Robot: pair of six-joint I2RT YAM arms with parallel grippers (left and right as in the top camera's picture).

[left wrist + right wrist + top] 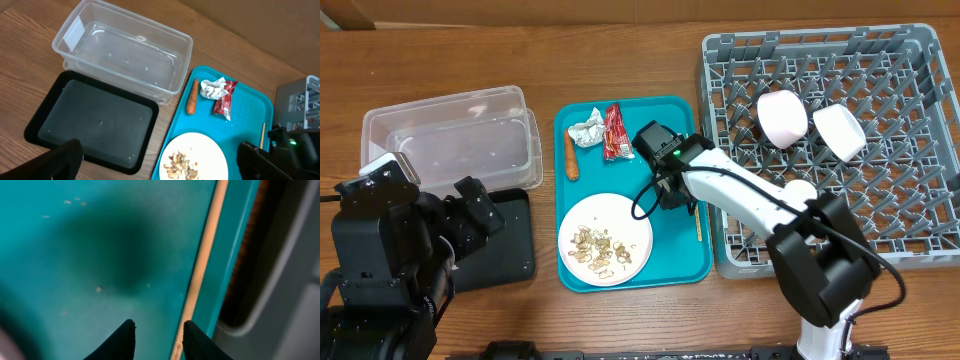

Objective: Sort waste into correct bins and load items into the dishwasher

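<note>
Straddling the chopstick (207, 255), the right fingers (120, 340) stand narrowly parted.

My right hand (158, 326) hangs low over the teal tray (75, 255), with bare tray floor free on the plate (610, 212) side. On the other side a chopstick (205, 265) lies along the tray's raised rim, and the grey dish rack (295, 280) wall crowds in just beyond.

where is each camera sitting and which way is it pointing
overhead: above the table, straight down on teal tray, rack, tub; left arm, right arm show.
left wrist: on the left arm, angled down at tub and black tray; open left claw at bottom.
right wrist: close above the teal tray, facing a chopstick; right claw tips at bottom.
shared: all three show the chopstick.
</note>
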